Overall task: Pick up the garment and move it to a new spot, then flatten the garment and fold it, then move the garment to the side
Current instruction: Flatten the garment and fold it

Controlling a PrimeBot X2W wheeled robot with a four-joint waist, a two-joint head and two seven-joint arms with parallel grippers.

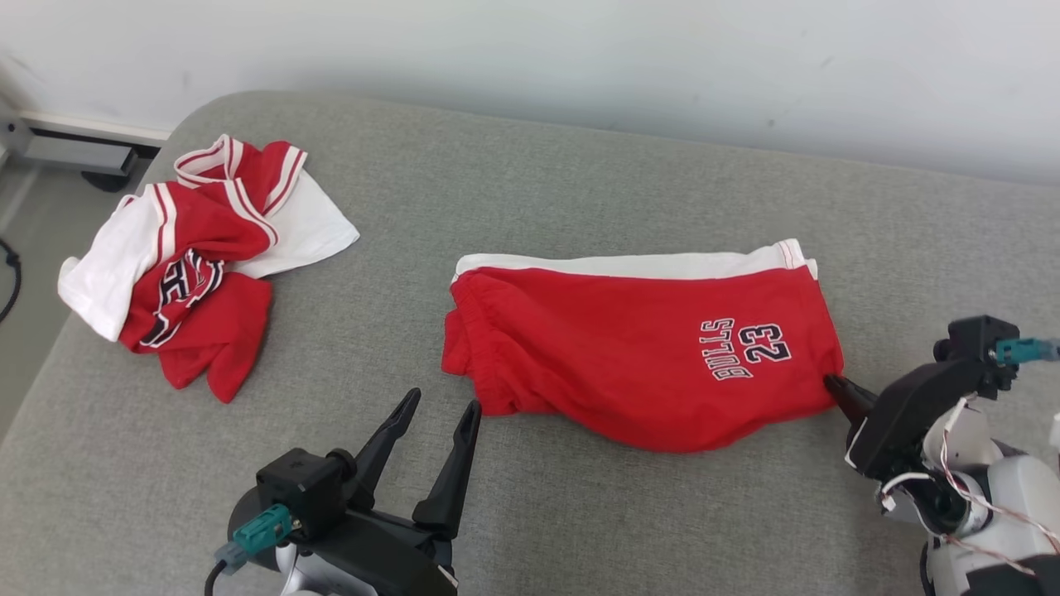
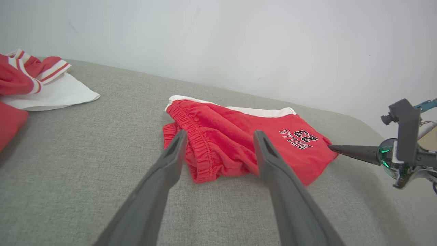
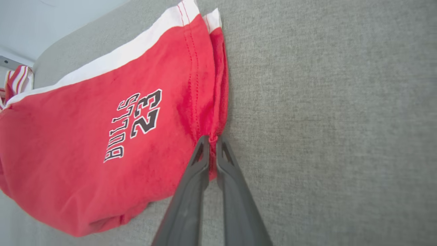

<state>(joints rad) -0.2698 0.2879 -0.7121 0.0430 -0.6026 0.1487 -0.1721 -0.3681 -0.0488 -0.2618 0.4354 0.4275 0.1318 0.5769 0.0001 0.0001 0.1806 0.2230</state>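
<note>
The garment [image 1: 629, 356] is a pair of red shorts with a white side stripe and "BULLS 23" print, lying folded on the grey cushion [image 1: 580, 199]. My right gripper [image 1: 831, 382] is shut on the hem corner of the garment [image 3: 102, 143] at its right end; in the right wrist view the red cloth is pinched between the fingertips of that gripper [image 3: 212, 139]. My left gripper [image 1: 439, 404] stands open just in front of the waistband end, a little apart from it. In the left wrist view its fingers [image 2: 174, 153] frame the elastic waistband of the garment [image 2: 218, 143], and the right gripper [image 2: 330, 147] shows at the far corner.
A crumpled red and white jersey [image 1: 199, 257] lies at the cushion's back left. A pale wall [image 1: 580, 58] runs behind the cushion. The cushion's left edge drops to the floor [image 1: 21, 248], where a grey metal frame [image 1: 66, 149] stands.
</note>
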